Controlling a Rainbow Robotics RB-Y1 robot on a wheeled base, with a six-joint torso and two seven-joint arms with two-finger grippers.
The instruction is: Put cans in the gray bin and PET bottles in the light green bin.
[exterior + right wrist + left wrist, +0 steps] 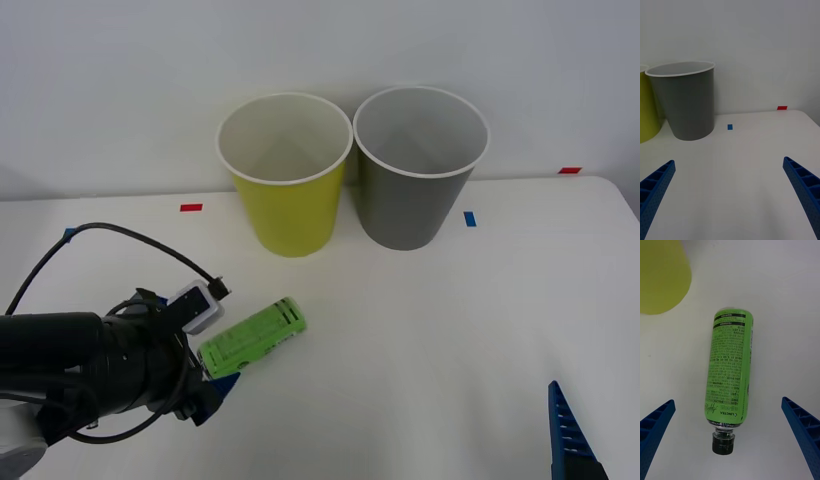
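Observation:
A small PET bottle (255, 336) (730, 373) with a bright green label and black cap lies on its side on the white table, cap end toward my left arm. My left gripper (215, 385) (730, 444) hovers over its cap end, open, with a blue finger on each side and nothing held. The light green bin (287, 175) (660, 275) and the gray bin (420, 168) (685, 101) stand upright side by side at the back. My right gripper (728, 195) stands open at the front right, its finger (565, 430) showing there, well short of the gray bin.
Small red tape marks (191, 207) (569, 170) and two blue ones (469, 218) lie on the white table (420, 340). A black cable (120, 240) loops over my left arm. A pale wall rises just behind the bins.

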